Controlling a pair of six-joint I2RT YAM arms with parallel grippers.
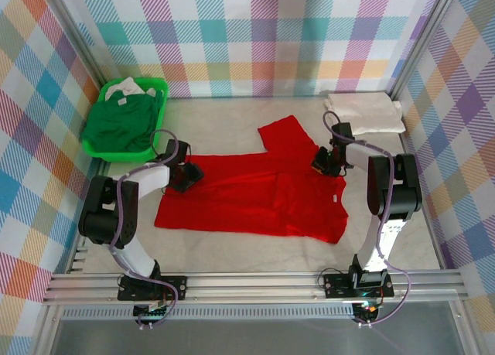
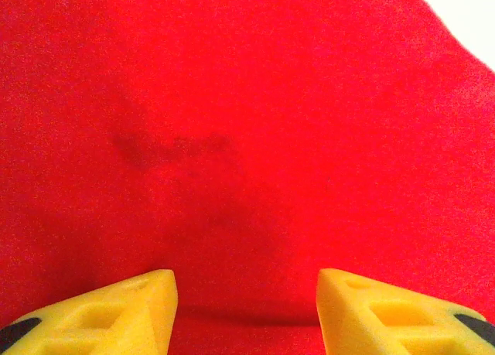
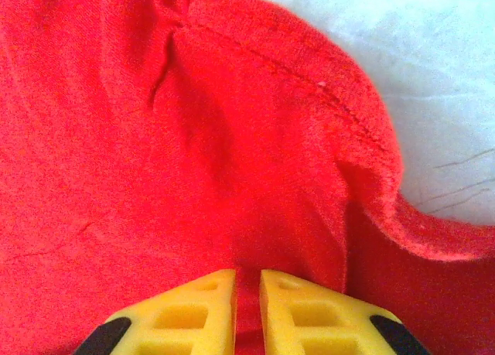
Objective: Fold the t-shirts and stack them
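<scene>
Across the table (image 1: 232, 127), red t-shirt (image 1: 255, 196), long axis left-right.

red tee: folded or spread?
Spread. The red t-shirt lies open and flat on the table, one sleeve sticking out toward the back.

A spread t-shirt (image 1: 255, 200) is laid flat on the table (image 1: 232, 250), between the two grippers. The left gripper (image 1: 188, 177) is set over its far left corner, with cloth lying under and ahead of the fingertips and extending to that gripper's right. The right gripper (image 1: 325, 163) is placed at the shirt's far right part. One sleeve (image 1: 282, 134) is turned out behind and to the left of it, and bare table is seen ahead and to its right. A folded t-shirt (image 1: 365, 111) is found behind the right gripper, apart from the spread one. A basket (image 1: 108, 152) is placed behind and to the left of the left gripper, and a third t-shirt (image 1: 120, 123) is held in it.
</scene>
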